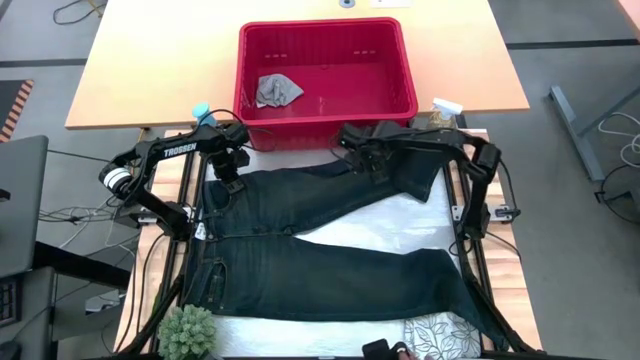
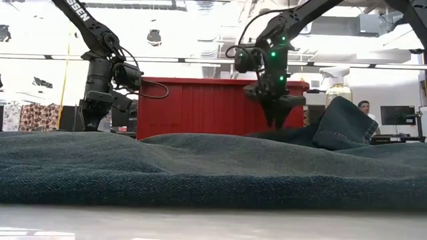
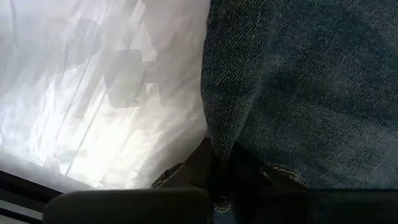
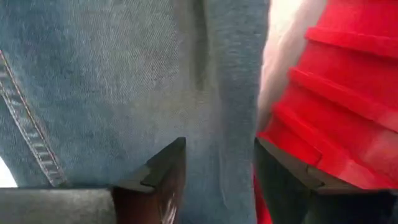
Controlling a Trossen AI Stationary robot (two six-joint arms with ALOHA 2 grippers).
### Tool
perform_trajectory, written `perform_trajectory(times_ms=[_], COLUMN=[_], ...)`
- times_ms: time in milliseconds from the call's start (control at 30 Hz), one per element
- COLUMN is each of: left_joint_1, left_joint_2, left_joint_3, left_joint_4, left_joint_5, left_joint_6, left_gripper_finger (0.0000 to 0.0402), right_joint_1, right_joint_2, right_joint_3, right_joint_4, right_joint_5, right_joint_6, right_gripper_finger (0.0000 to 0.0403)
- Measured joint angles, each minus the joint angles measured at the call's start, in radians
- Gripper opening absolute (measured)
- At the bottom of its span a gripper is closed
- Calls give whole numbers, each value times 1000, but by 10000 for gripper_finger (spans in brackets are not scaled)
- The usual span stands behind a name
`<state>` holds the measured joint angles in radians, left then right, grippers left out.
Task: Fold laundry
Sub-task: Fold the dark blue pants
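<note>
Jeans (image 1: 330,245) lie spread across table centre. Left gripper (image 1: 229,172) – at 10 o'clock – is pinched tight on the waistband edge. Right gripper (image 1: 377,166), 1 o'clock, fingers parted over a leg fold beside the red basket (image 1: 325,112).

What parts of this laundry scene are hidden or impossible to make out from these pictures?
- High view: the leaf-print cloth is cut off by the bottom edge and partly covered by the jeans.
- Low view: the jeans fill the foreground and hide the table behind.
- High view: the grey cloth in the red basket is too crumpled to identify.
</note>
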<state>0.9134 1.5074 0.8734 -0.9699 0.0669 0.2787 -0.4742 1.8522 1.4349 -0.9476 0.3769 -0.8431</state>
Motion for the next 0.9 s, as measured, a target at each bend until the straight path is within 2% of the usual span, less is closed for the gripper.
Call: perform_trajectory(times_ms=[500,600,800,900], left_joint_1=[-1,-1,-1,-1], left_joint_2=[0,0,0,0], left_joint_3=[0,0,0,0], left_joint_4=[-2,-1,-1,-1], left_joint_5=[0,0,-1,-2], left_joint_6=[5,9,16,16], left_gripper_finger=[15,15,15,14], right_joint_1=[-113,-123,-132,-132], right_joint_2=[52,52,68,80], right_joint_3=[0,0,0,1], right_joint_4=[12,4,-17,-20], right_joint_5=[-11,-11,-30,-8], right_joint_6=[-57,-59,-55,-56], right_gripper_finger=[202,165,25,18])
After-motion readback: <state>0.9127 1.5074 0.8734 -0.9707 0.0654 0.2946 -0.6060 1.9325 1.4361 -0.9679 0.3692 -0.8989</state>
